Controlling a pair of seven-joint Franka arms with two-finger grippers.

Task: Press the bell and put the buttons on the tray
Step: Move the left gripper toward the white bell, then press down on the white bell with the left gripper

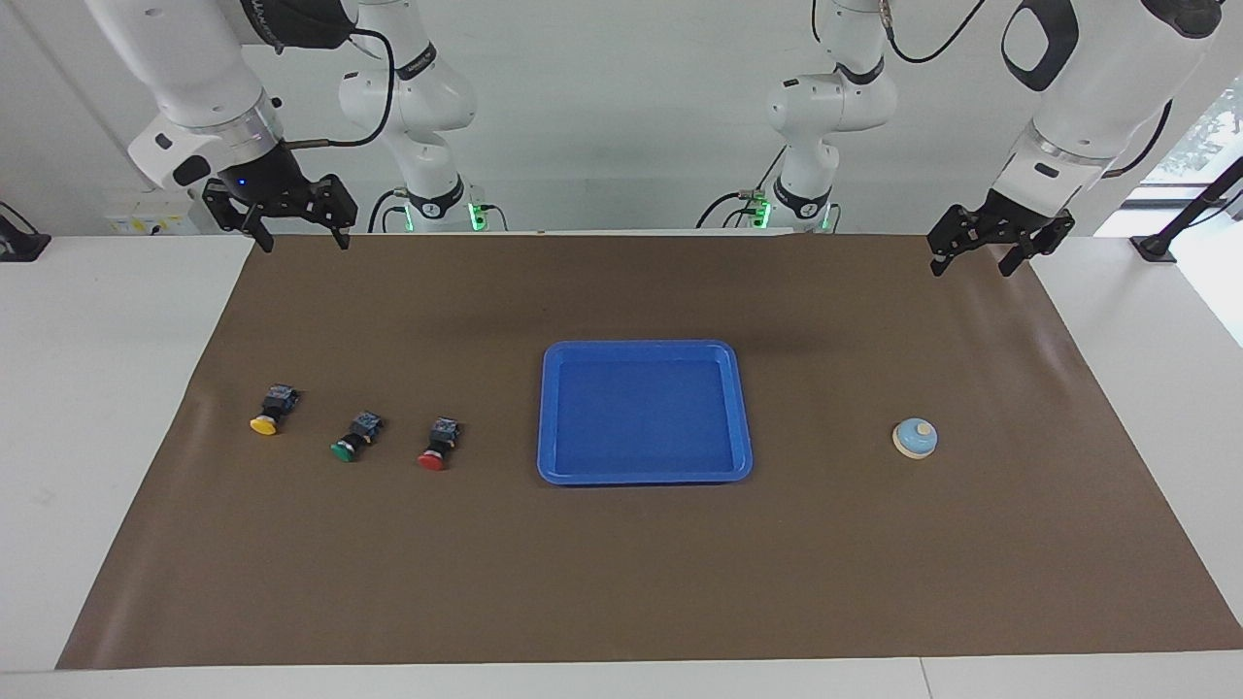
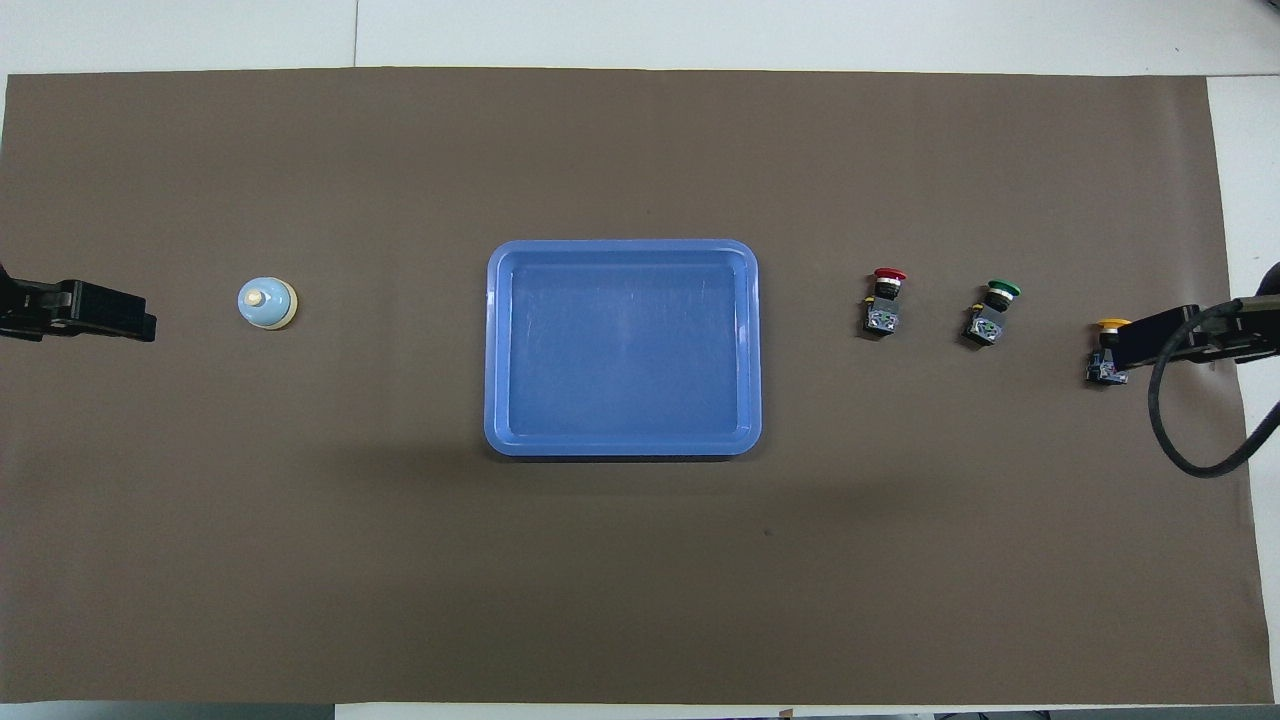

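Observation:
The blue tray (image 1: 641, 347) lies empty in the middle of the brown mat, also in the overhead view (image 2: 620, 246). The light-blue bell (image 1: 915, 438) (image 2: 267, 302) stands toward the left arm's end. The yellow button (image 1: 269, 412) (image 2: 1105, 352), green button (image 1: 354, 439) (image 2: 990, 312) and red button (image 1: 437, 447) (image 2: 883, 300) lie in a row toward the right arm's end. My left gripper (image 1: 974, 264) (image 2: 145, 326) is open and empty, raised over the mat's edge at the robots' end. My right gripper (image 1: 299, 241) (image 2: 1122, 345) is open and empty, raised likewise.
The brown mat (image 1: 621, 582) covers most of the white table (image 1: 97, 388). A black cable (image 2: 1170, 440) loops off the right wrist. In the overhead view the raised right gripper partly covers the yellow button.

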